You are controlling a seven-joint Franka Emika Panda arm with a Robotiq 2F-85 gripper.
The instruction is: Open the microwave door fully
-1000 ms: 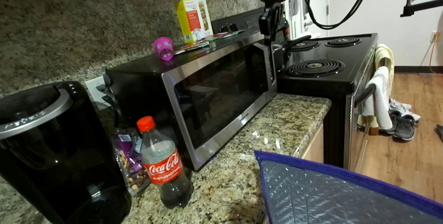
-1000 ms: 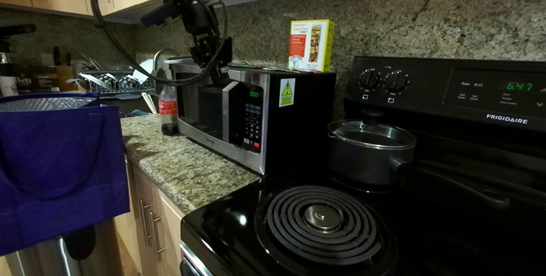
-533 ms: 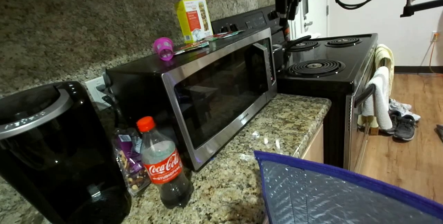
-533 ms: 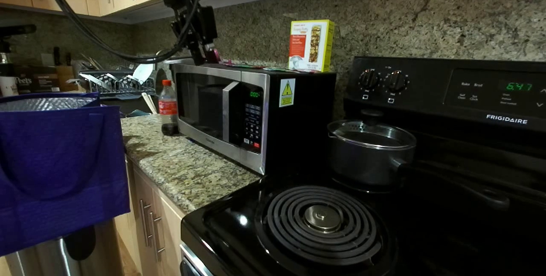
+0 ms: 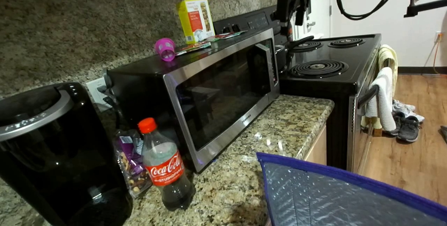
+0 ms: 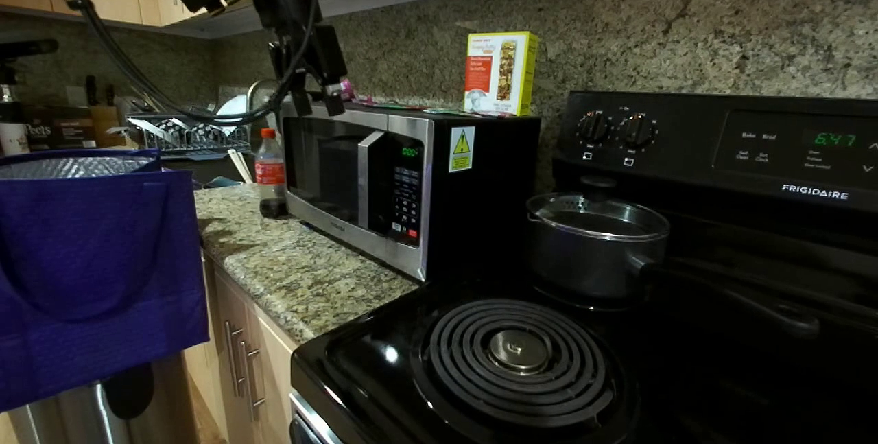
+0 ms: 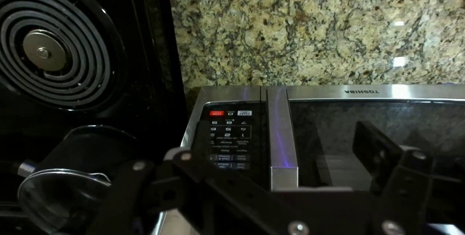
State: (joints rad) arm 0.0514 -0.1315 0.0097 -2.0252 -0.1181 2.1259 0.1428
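The microwave is a black box with a steel front, standing on the granite counter. Its door, steel-framed with dark glass, lies flush against the front in both exterior views. A steel bar handle runs upright beside the keypad. My gripper hangs in front of the microwave near its top edge, apart from the handle. In the wrist view the gripper is open wide; the handle appears between its fingers, farther off, and nothing is held.
A cola bottle stands at the microwave's far end from the stove. A yellow box and a pink cup are on top. The stove bears a lidded pot. A purple bag stands before the counter.
My gripper has drawn away from the upper end of the handle, and its fingers have spread from partly open to wide open. The microwave door has not moved.
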